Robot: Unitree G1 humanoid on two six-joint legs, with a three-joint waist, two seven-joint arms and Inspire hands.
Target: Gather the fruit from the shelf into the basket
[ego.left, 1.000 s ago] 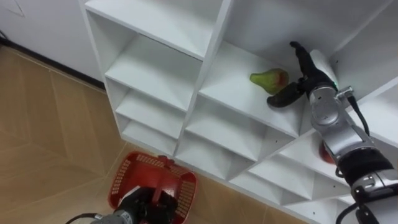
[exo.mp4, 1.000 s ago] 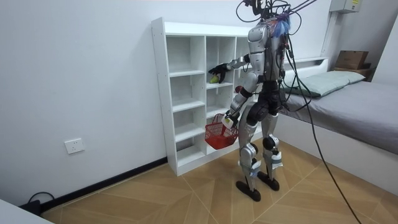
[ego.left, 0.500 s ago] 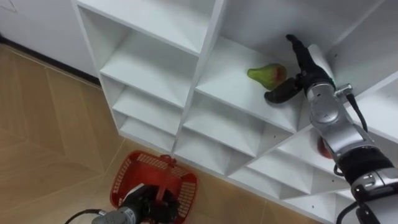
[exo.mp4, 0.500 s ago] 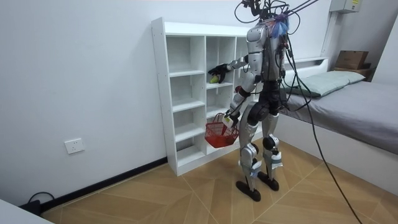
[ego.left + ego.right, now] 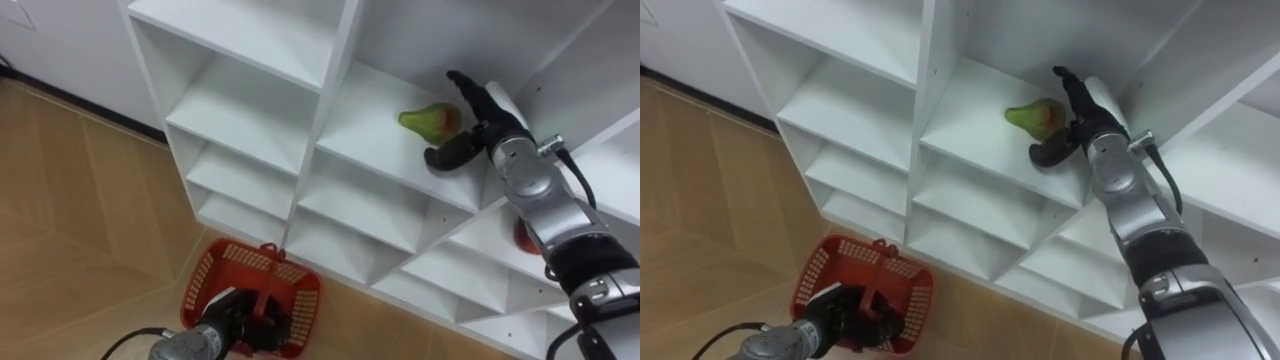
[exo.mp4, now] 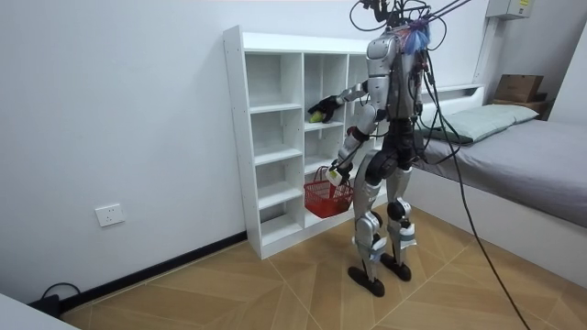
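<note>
— What has changed since a second ago?

— Mostly the right hand point(image 5: 482, 126). It has moved in on the pear point(image 5: 428, 119). The dark fingers, which stood apart from it then, now reach over its red-blushed end, and the thumb bends below it. The hand is spread wide, not closed round the fruit. Whether it touches yet, I cannot tell.

— And where does the pear lie?

— On its side on a shelf in an upper compartment of the white closet point(image 5: 343, 50), in the same spot as before.

— The other hand?

— The left hand point(image 5: 232, 322) hangs low with its fingers curled round the handle of the red basket point(image 5: 225, 262). The basket is over the wooden floor point(image 5: 70, 200) at the closet's foot, much as it was.

— Any other fruit?

— A red round thing point(image 5: 519, 234) shows in a compartment lower down, half hidden behind the right forearm.

— And the robot itself?

— In the room view it stands upright facing the closet, with the bed point(image 6: 532, 147) behind it and its right arm raised into the compartment. Its feet have not shifted.
</note>
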